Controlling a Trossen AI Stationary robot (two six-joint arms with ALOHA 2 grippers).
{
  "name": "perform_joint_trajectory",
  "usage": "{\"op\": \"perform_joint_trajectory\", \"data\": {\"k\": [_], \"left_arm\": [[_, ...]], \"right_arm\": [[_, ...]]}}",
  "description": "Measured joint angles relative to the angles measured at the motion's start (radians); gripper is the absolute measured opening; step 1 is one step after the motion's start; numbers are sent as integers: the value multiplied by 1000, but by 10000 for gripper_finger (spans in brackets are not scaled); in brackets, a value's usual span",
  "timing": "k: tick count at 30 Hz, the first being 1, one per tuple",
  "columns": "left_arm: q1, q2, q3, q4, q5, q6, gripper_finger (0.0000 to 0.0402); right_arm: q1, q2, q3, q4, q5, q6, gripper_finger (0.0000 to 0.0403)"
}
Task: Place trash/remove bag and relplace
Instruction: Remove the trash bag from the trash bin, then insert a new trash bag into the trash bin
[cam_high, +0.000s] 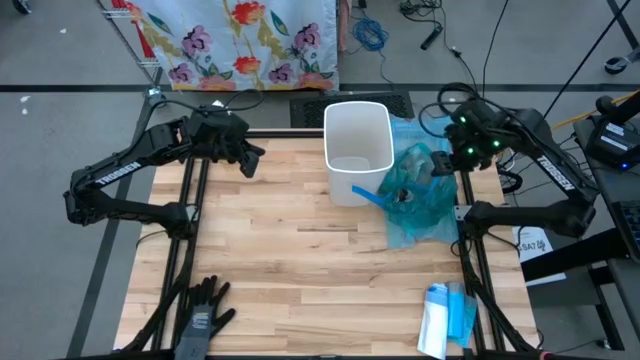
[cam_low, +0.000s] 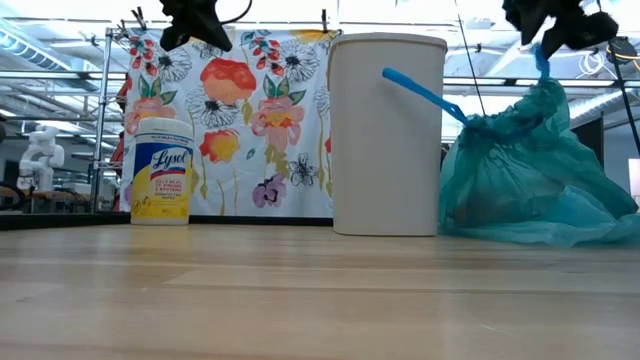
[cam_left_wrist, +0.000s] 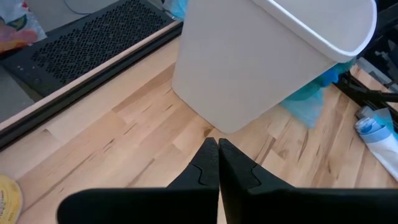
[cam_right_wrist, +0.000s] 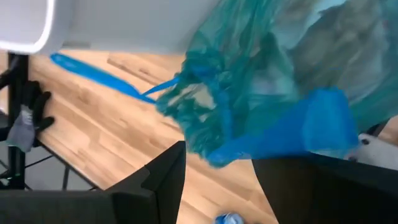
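A white bin (cam_high: 357, 150) stands upright at the table's far middle, with bare white walls inside. Right of it a filled teal bag (cam_high: 420, 195) sits on its bottom on the table (cam_low: 530, 185). One blue drawstring (cam_low: 420, 95) sticks out toward the bin. The trash is hidden inside the bag. My right gripper (cam_low: 545, 45) is above the bag's gathered top, part open. My left gripper (cam_high: 247, 160) hovers shut over the table left of the bin (cam_left_wrist: 217, 146), touching nothing. My right gripper has the bag's other blue drawstring band (cam_right_wrist: 280, 134) between its two fingers, beside the gathered mouth (cam_right_wrist: 199, 112). It comes from above, pointing down. The bag's top is drawn up into a peak (cam_low: 547, 85) below the fingers, and its bottom rests on the table.
A Lysol canister (cam_low: 160, 170) stands at the far left. Black gloves (cam_high: 205, 310) lie at the near left edge, and a blue-and-white roll of bags (cam_high: 445, 320) at the near right. A floral cloth (cam_high: 240, 40) hangs behind the table. Bare wood (cam_high: 300, 260) spreads across the middle.
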Motion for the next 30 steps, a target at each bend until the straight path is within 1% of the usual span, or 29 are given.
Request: {"op": "perform_joint_trajectory", "data": {"k": [3, 9, 13, 14, 16, 20, 22, 25, 28, 30], "left_arm": [[0, 0, 0, 0, 0, 7, 0], [0, 4, 0, 4, 0, 49, 0], [0, 17, 0, 4, 0, 55, 0], [0, 20, 0, 4, 0, 62, 0], [0, 24, 0, 4, 0, 79, 0], [0, 26, 0, 4, 0, 84, 0], [0, 26, 0, 4, 0, 87, 0], [0, 26, 0, 4, 0, 106, 0], [0, 26, 0, 3, 0, 112, 0], [0, 26, 0, 3, 0, 121, 0]], "right_arm": [[79, -45, 0, 0, 17, 109, 175], [292, -130, -18, -3, 105, 374, 175], [424, -164, -54, -2, 120, 530, 175], [451, -171, -62, -2, 133, 554, 175], [489, -186, -78, -1, 194, 588, 175], [517, -214, -89, 1, 380, 616, 175], [516, -231, -87, 23, 443, 616, 175], [516, -266, -72, 134, 450, 620, 175], [516, -298, -56, 271, 445, 589, 175], [516, -312, -53, 343, 473, 560, 175]]}}
